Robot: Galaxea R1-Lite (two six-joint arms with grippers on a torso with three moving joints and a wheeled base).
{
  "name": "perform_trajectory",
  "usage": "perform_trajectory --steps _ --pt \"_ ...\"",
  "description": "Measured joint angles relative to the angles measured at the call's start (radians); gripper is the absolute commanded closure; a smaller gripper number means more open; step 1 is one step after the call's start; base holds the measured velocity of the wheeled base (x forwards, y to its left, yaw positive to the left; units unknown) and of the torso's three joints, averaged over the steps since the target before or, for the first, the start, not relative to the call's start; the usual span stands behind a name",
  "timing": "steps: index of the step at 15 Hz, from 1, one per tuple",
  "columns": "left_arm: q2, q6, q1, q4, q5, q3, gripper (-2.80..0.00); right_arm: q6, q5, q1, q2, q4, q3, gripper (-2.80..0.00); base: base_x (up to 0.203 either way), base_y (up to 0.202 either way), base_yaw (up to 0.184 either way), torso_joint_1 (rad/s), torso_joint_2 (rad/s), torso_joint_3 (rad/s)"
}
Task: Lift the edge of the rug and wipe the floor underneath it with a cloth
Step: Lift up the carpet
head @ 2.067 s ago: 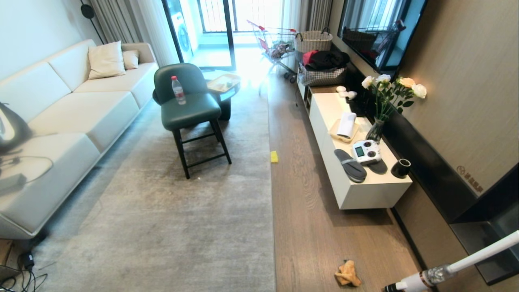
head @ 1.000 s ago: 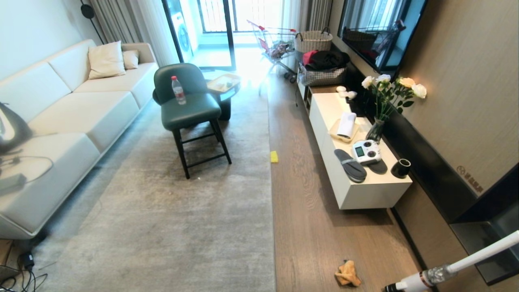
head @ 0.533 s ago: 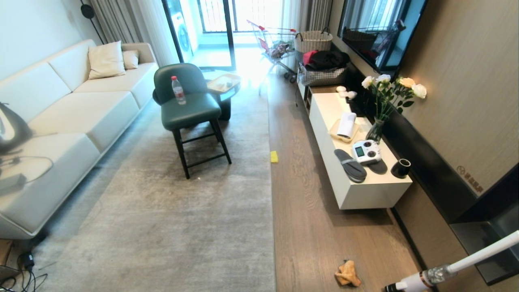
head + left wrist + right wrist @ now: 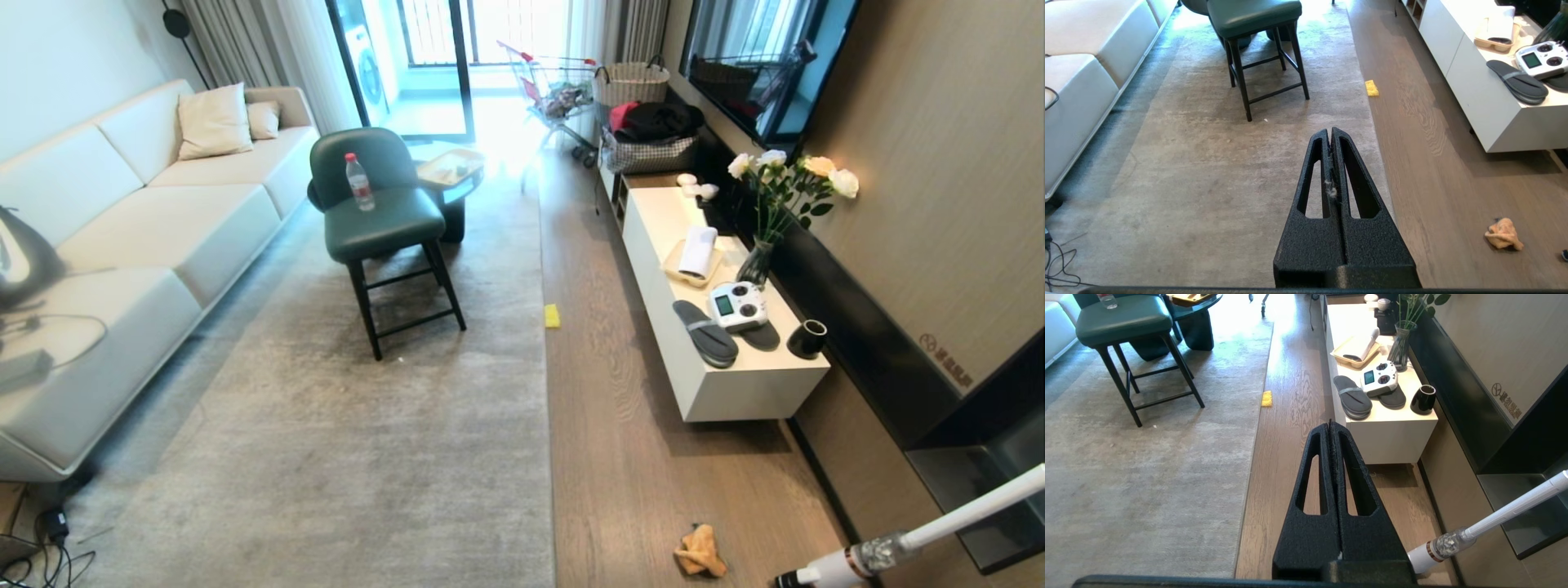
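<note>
**Nothing started: cloth on the floor, both arms parked**

Cloth (image 4: 700,551) is lying crumpled on the floor (image 4: 620,425), near me, well apart from the rug edge (image 4: 545,392) and short of the white vacuum stick (image 4: 898,539). Rug edge runs straight away from me between the rug and the bare planks, lying flat, not lifted.

My read: we're at step zero, approach not begun. Left gripper (image 4: 1329,132) hangs over the rug just inside the edge, fingers pressed together, holding nothing; a bit of fluff is stuck between them. Right gripper (image 4: 1330,425) hangs over the planks, fingers pressed together, also empty. Neither arm shows in the head view.

Next move, as I judge it: get down to the cloth and spread one set of fingers to pinch it, then use the other to lift the rug edge. The cloth sits on the right side, so the right arm looks the natural pick, with the left taking the rug.

Don't mix it up with the yellow sponge (image 4: 553,315) lying farther off, right against the rug edge.

Hard to see:
- cloth is absent from the right wrist view
- rug's near end and corner are cut off by the frame
- rug backing hidden while it lies flat
- whether the floor under the rug is dirty: cannot tell
</note>
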Motion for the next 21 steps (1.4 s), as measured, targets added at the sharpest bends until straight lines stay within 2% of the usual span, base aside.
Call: perform_trajectory --steps 15,21 --pt "0.000 0.000 0.000 0.000 0.000 0.000 0.00 0.007 -0.006 0.000 0.000 -0.001 0.000 0.00 0.000 0.000 0.000 -0.076 0.17 0.096" --pt "0.000 0.000 0.001 0.000 0.000 0.000 0.00 0.037 -0.029 0.000 0.001 -0.002 0.000 0.00 0.000 0.000 0.000 -0.131 0.30 0.167"
